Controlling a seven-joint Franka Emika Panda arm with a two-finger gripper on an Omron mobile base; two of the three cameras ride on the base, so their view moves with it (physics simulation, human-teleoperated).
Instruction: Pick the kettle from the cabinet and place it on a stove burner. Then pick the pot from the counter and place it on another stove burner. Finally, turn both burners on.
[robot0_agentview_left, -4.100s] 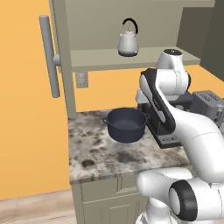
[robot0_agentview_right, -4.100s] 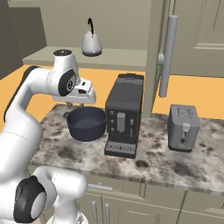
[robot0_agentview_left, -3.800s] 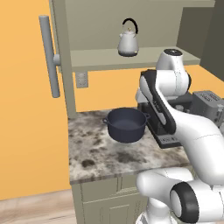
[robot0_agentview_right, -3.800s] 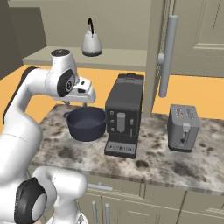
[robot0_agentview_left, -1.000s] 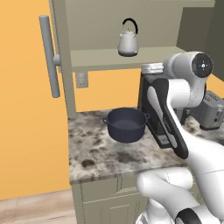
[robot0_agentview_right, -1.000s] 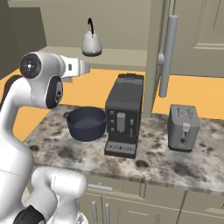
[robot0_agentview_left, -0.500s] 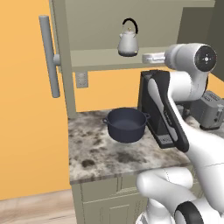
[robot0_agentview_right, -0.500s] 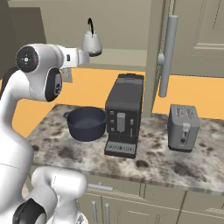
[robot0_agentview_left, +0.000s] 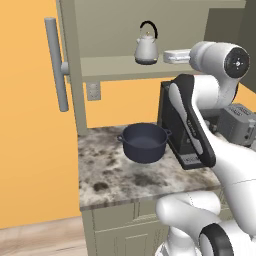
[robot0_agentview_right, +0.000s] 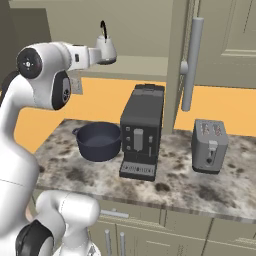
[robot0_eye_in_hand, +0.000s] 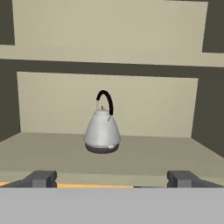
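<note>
The small silver-grey kettle (robot0_agentview_left: 146, 48) (robot0_agentview_right: 105, 50) (robot0_eye_in_hand: 102, 131) stands upright on the shelf of the open olive-beige cabinet (robot0_agentview_left: 112, 66), black handle arched over it. My gripper (robot0_eye_in_hand: 113, 179) (robot0_agentview_left: 166, 56) is at shelf height just in front of the shelf edge, facing the kettle. It is open, both fingertips (robot0_eye_in_hand: 43, 178) spread wide and apart from the kettle. The dark navy pot (robot0_agentview_left: 144, 142) (robot0_agentview_right: 99, 141) sits on the marble counter (robot0_agentview_left: 107, 175) below the shelf. The cooktop with its burners is out of view.
A black coffee machine (robot0_agentview_right: 141, 132) stands right of the pot, with a grey toaster (robot0_agentview_right: 209, 145) further right. The cabinet's open door with its long grey bar handle (robot0_agentview_left: 56, 65) (robot0_agentview_right: 190, 65) juts out beside the shelf. A wall outlet (robot0_agentview_left: 93, 91) sits under the shelf.
The arm has lifted the hand from beside the pot up to shelf height, and it has moved closer to the kettle. Kettle and pot have not moved.
</note>
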